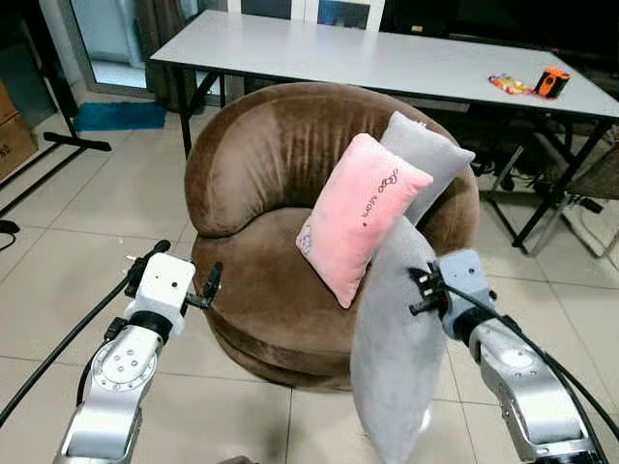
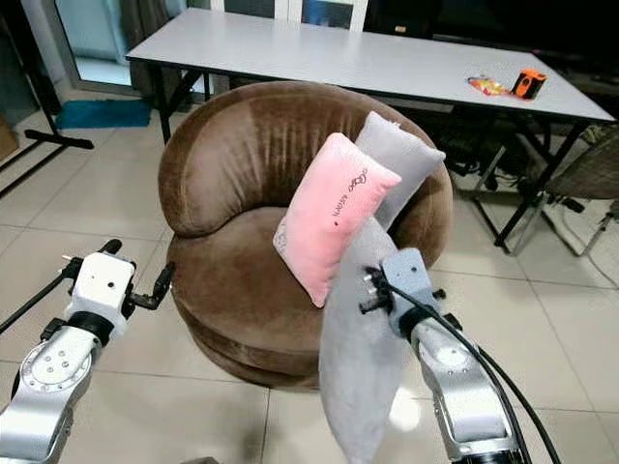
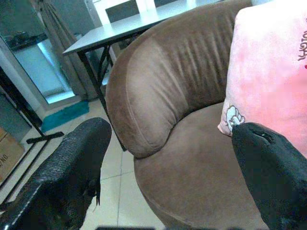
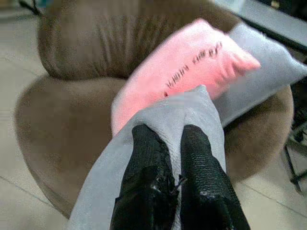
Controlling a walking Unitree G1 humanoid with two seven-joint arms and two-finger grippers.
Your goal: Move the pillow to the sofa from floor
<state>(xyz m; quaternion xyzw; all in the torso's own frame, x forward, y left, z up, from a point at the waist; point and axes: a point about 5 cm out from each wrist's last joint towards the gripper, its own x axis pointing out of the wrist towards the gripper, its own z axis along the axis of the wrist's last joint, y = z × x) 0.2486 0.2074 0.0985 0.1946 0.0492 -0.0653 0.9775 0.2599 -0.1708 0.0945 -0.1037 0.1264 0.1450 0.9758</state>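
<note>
A grey pillow (image 1: 397, 358) hangs upright off the floor at the brown round sofa's (image 1: 261, 164) front right edge. My right gripper (image 4: 173, 132) is shut on its upper corner, seen also in the head view (image 1: 421, 288). A pink pillow (image 1: 363, 217) and a second grey pillow (image 1: 426, 159) lean against the sofa's right backrest. My left gripper (image 1: 191, 259) is open beside the sofa's left front, holding nothing; the left wrist view shows its fingers (image 3: 72, 163) spread toward the seat.
A long white table (image 1: 387, 58) stands behind the sofa with an orange object (image 1: 551, 82) on its right end. A teal mat (image 1: 121, 116), a black stand leg (image 1: 68, 140) and a cardboard box (image 1: 12, 135) lie at the far left. Tiled floor surrounds the sofa.
</note>
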